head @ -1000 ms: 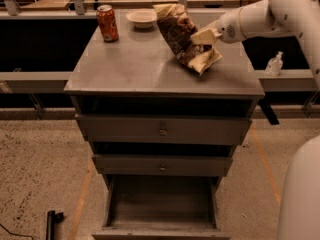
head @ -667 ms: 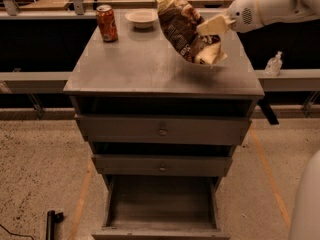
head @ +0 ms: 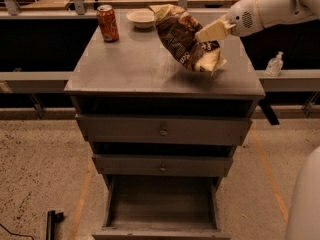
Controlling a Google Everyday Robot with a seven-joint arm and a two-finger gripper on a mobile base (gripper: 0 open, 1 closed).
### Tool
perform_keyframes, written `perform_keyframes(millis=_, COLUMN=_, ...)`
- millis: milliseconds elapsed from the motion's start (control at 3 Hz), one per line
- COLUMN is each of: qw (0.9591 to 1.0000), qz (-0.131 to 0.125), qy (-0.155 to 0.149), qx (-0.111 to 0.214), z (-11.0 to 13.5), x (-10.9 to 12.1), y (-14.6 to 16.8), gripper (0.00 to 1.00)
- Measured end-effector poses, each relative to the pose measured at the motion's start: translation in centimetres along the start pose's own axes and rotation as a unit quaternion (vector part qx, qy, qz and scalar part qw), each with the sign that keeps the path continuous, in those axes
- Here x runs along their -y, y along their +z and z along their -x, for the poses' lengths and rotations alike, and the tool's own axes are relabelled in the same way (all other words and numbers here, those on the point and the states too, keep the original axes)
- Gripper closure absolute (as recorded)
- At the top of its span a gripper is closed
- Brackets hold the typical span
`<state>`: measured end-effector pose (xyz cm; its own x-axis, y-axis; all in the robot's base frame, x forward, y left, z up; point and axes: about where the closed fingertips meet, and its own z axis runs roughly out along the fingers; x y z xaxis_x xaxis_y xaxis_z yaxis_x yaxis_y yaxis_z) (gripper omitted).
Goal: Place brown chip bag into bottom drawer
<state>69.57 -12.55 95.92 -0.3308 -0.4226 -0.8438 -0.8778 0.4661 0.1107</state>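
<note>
sitting back left on the tabletop (head: 125,69): a soda can (head: 107,22), then a small bowl (head: 140,18). bottom drawer (head: 162,204) is pulled open down low. brown chip bag (head: 186,39) hangs tilted above the right side, pincer (head: 212,31) clamped on it.

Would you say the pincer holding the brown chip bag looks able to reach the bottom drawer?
Probably yes: the pincer, above the cabinet top gripping the brown chip bag, faces no obstacle; the bottom drawer stands pulled out beyond the drawers above.
</note>
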Motion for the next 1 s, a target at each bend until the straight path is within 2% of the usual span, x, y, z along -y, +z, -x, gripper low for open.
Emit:
perform_keyframes(millis=333, qw=1.0000, qz=0.004, qy=0.007, qx=-0.002, z=-0.1, x=-0.7, y=0.0, gripper=1.00)
perform_keyframes(millis=667, qw=0.9992, qz=0.015, qy=0.038, qx=0.003, z=-0.1, x=-3.6, y=-1.1, gripper=1.00)
perform_keyframes(millis=1000, qw=0.9941, qz=0.023, qy=0.105, qx=0.018, z=0.3, x=-9.1, y=-3.8, gripper=1.00)
